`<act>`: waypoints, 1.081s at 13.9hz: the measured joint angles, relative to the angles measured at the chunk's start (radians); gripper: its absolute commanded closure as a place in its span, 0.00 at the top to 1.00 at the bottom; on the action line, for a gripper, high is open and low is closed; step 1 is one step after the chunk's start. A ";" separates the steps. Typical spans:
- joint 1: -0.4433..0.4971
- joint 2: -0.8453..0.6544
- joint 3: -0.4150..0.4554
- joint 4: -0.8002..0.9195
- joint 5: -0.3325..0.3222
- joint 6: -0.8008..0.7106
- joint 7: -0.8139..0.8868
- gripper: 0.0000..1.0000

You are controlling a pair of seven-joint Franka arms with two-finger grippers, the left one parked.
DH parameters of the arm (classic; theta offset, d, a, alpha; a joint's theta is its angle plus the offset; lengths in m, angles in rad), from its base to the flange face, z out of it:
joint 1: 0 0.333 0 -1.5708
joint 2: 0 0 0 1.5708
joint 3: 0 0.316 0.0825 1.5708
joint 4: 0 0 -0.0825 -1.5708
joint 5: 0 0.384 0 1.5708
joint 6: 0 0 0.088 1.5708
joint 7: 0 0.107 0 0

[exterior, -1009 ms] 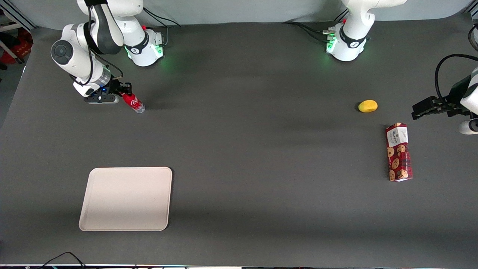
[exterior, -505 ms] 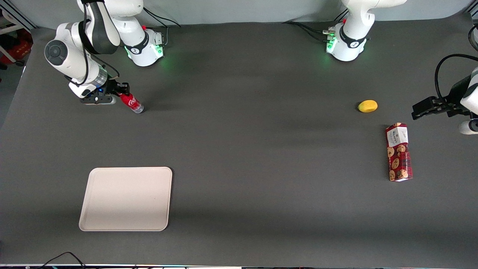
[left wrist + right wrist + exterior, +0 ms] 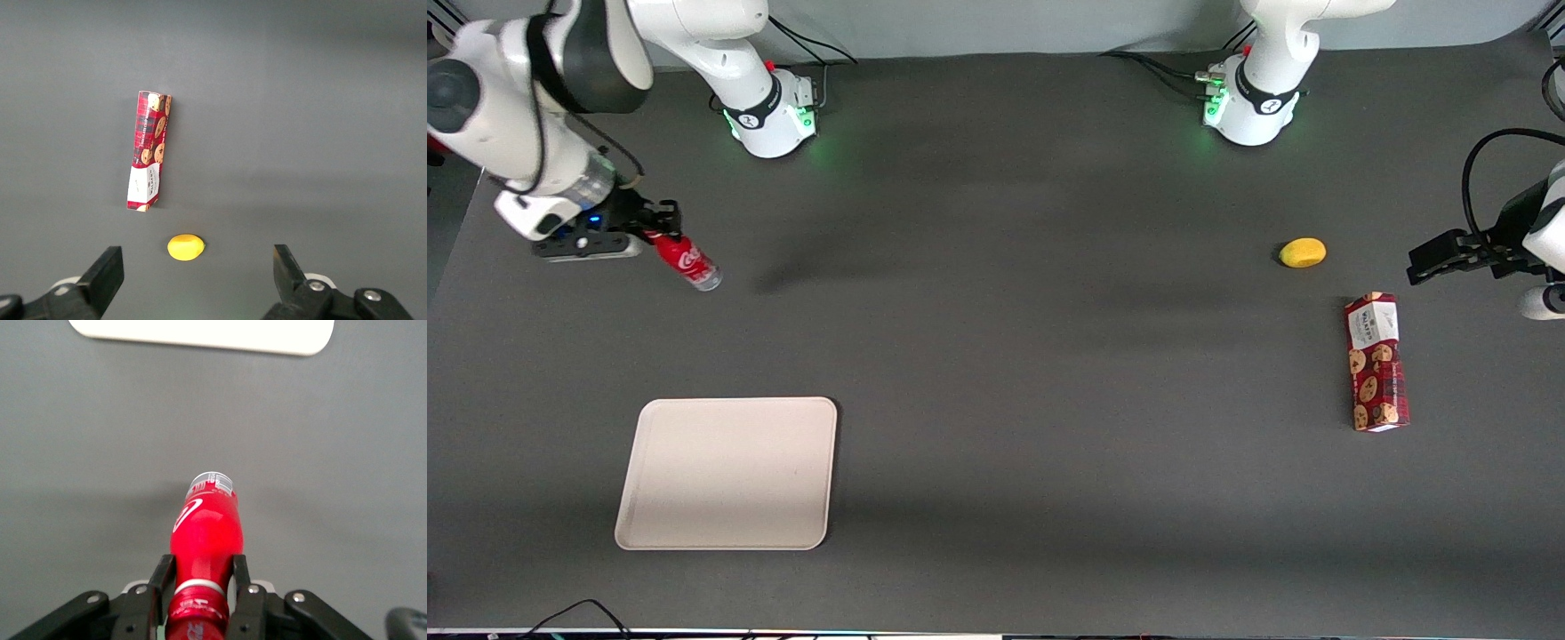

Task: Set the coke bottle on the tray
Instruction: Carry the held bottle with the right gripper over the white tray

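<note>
The coke bottle [image 3: 685, 259] is small and slim, with a red label, white script and a clear base. My right gripper [image 3: 656, 235] is shut on its neck and holds it tilted in the air above the dark table, its clear base pointing down toward the front camera. In the right wrist view the bottle [image 3: 205, 535] sits between the two black fingers [image 3: 162, 577] of the gripper [image 3: 201, 577]. The cream-beige tray [image 3: 727, 473] lies flat on the table, nearer the front camera than the bottle. Its rim [image 3: 200, 335] shows in the right wrist view.
A yellow lemon-like fruit [image 3: 1303, 252] and a red cookie box [image 3: 1376, 363] lie toward the parked arm's end of the table. Both also show in the left wrist view, the fruit [image 3: 185, 247] and the box [image 3: 149, 151]. Two white arm bases [image 3: 769, 111] stand at the table's back.
My right gripper has lifted the coke bottle off the table and carried it sideways toward the working arm's end of the table. The bottle's shadow now lies apart from it.
</note>
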 measured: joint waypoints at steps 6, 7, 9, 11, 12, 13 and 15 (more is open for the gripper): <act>-0.001 0.309 -0.058 0.516 -0.001 -0.161 -0.196 0.00; -0.001 0.361 -0.063 0.588 -0.001 -0.170 -0.234 0.00; -0.001 0.466 -0.080 0.712 -0.001 -0.174 -0.320 0.00; -0.002 0.584 -0.105 0.828 0.000 -0.174 -0.408 0.00; -0.003 0.641 -0.110 0.876 0.000 -0.173 -0.431 0.00; -0.003 0.697 -0.111 0.914 0.000 -0.167 -0.440 0.00; -0.003 0.793 -0.111 0.958 0.000 -0.111 -0.453 0.00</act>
